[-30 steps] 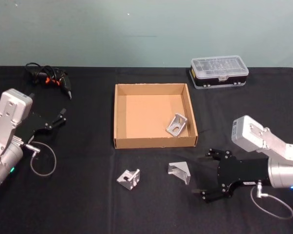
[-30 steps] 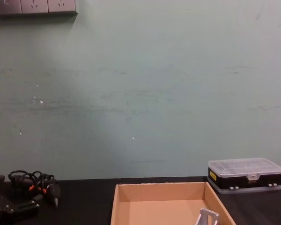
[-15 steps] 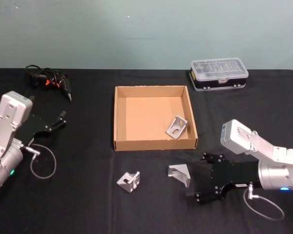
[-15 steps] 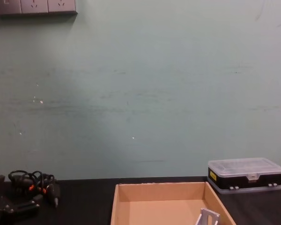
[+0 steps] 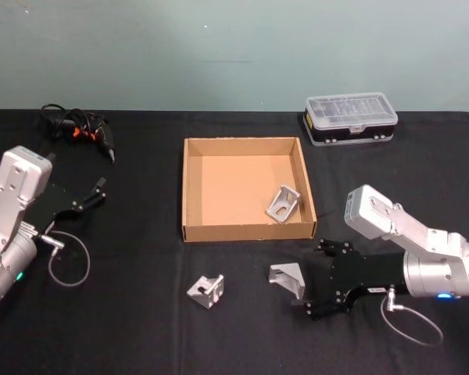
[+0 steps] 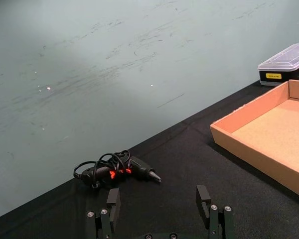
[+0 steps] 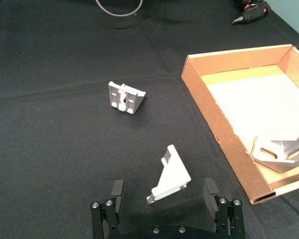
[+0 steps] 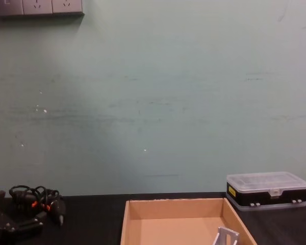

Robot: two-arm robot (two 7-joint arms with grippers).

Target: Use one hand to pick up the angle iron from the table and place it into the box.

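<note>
Now the right gripper (image 5: 316, 279) has slid leftward, low over the table (image 5: 125, 328), during the last second, closing from a short way off to just beside the nearest angle iron (image 5: 288, 280). Its fingers (image 7: 117, 190) are spread wide, and the right wrist view shows the bracket lying between them, not yet touched. I judge the approach to be nearly over: a little more advance and a squeeze should secure the piece. It lies tilted on an edge, so it may skid or twist as the fingers meet it. A second angle iron (image 5: 206, 288) lies further left at about the same depth, well clear of the reach. Behind stands the cardboard box (image 5: 248, 231). Its front wall is between the gripper and the drop spot, so the piece must be lifted over it. A third angle iron (image 5: 284, 203) rests in the box's right front corner. The left gripper (image 5: 96, 190) sits parked at the left, fingers released and empty. Farthest back are a clear-lidded plastic case (image 5: 350, 117) and a corded hand tool (image 5: 82, 126).
</note>
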